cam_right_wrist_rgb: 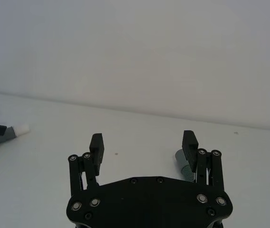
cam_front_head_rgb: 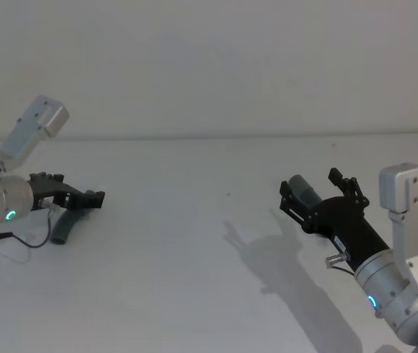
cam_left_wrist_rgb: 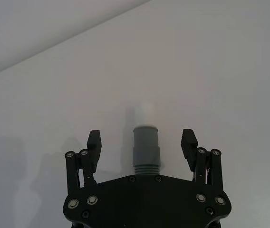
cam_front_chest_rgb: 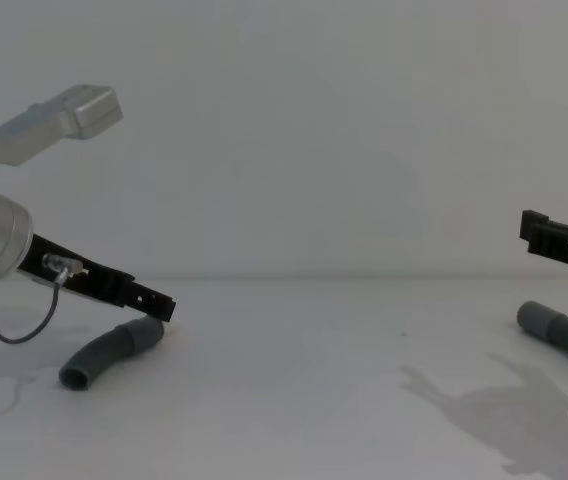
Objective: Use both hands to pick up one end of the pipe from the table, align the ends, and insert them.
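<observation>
1. Left gripper (cam_left_wrist_rgb: 142, 137), low over the worktop's (cam_front_head_rgb: 194, 250) left side, has its fingers (cam_left_wrist_rgb: 94, 142) spread either side of the pipe's (cam_front_chest_rgb: 114, 352) spigot-tipped cuff (cam_left_wrist_rgb: 146, 145), which points straight out along them.
2. Right gripper (cam_front_head_rgb: 309, 185) is also spread. The plain cuff (cam_front_chest_rgb: 542, 318) apparently rests on the worktop below it, open end facing left.
</observation>
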`<action>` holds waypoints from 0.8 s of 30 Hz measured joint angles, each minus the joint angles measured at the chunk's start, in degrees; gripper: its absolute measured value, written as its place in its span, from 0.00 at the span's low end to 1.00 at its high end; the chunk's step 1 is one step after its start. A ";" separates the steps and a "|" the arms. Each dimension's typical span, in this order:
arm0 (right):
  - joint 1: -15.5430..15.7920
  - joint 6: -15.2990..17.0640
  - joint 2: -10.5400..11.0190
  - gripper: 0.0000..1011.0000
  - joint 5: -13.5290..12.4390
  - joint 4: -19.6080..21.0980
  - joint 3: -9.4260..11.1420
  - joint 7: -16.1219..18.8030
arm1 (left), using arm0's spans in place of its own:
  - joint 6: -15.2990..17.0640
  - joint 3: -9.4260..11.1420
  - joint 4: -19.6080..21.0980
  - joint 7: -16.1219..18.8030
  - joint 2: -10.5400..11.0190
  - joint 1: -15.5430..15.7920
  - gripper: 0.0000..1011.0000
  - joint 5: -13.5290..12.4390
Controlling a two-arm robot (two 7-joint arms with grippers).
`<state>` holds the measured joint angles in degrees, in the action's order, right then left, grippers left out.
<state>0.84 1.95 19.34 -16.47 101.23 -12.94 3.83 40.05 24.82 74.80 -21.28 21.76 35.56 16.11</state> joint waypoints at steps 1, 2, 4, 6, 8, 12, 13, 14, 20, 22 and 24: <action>0.00 0.00 0.00 0.99 0.00 0.00 0.00 0.00 | 0.21 0.00 0.12 0.01 0.01 -0.04 0.99 -0.04; 0.00 0.00 0.00 0.99 0.00 0.00 0.00 0.00 | 0.51 0.00 0.38 0.01 0.02 -0.16 0.99 -0.09; 0.00 0.00 0.00 0.99 0.00 0.00 0.00 0.00 | 0.85 0.00 0.62 0.01 0.03 -0.30 0.99 -0.12; 0.00 0.00 0.00 0.99 0.00 0.00 0.00 0.00 | 1.24 -0.02 0.95 0.01 0.01 -0.53 0.99 -0.14; 0.00 0.00 0.00 0.99 0.00 0.00 0.00 0.00 | 1.49 -0.06 1.19 0.00 -0.02 -0.71 0.99 -0.15; 0.00 0.00 0.00 0.99 0.00 0.00 0.00 0.00 | 2.07 -0.15 1.69 -0.04 -0.11 -1.24 0.99 -0.22; 0.00 0.00 0.00 0.99 0.00 0.00 0.00 0.00 | 2.16 -0.17 1.74 -0.04 -0.12 -1.33 0.99 -0.24; 0.00 0.00 0.00 0.99 0.00 0.00 0.00 0.00 | 2.32 -0.20 1.88 -0.05 -0.14 -1.53 0.99 -0.27; 0.00 0.00 0.00 0.99 0.00 0.00 0.00 0.00 | 2.67 -0.47 2.29 -0.01 -0.29 -2.25 0.99 -0.36; 0.00 0.00 0.00 0.99 0.00 0.00 0.00 0.00 | 2.68 -0.61 2.42 0.08 -0.34 -2.54 0.99 -0.44; 0.00 0.00 0.00 0.99 0.00 0.00 0.00 0.00 | 2.68 -0.72 2.54 0.19 -0.38 -2.80 0.99 -0.54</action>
<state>0.84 1.95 19.33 -16.46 101.23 -12.94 3.83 42.73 24.10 77.34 -21.09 21.38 32.76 15.57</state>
